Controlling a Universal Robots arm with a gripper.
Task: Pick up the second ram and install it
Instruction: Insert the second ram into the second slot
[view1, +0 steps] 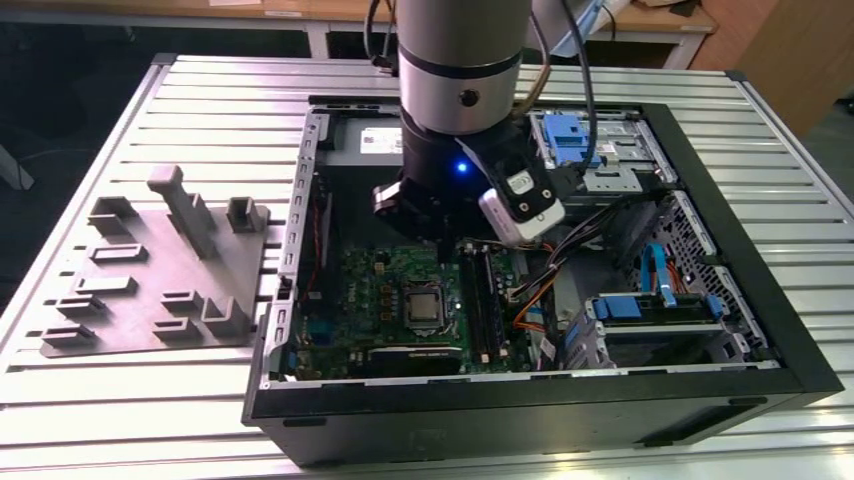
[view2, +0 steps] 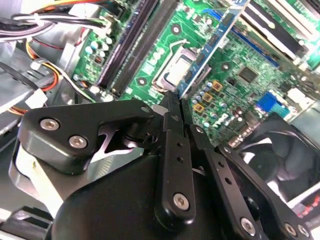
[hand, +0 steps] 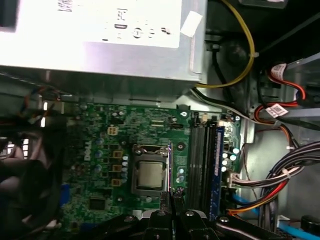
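Second ram (view2: 212, 47) clamped in the gripper (view2: 174, 100), above the motherboard (view1: 360, 300).

On the exterior view's left I see a grey fixture plate (view1: 147, 270) lying on the slatted table (view1: 80, 400), just beside the open computer case (view1: 534, 410). Further right, my arm (view1: 461, 60) reaches down into the case over the green motherboard. In the second wrist view the fingers are pressed together on the ram. I see the stick edge-on, running away from the fingertips above the processor socket (view2: 175, 67), and it is not seated in the memory slots (view2: 135, 45) beside that socket. On the exterior view's right lie bundled cables (view1: 581, 245) and a drive bay with blue tabs (view1: 654, 305).
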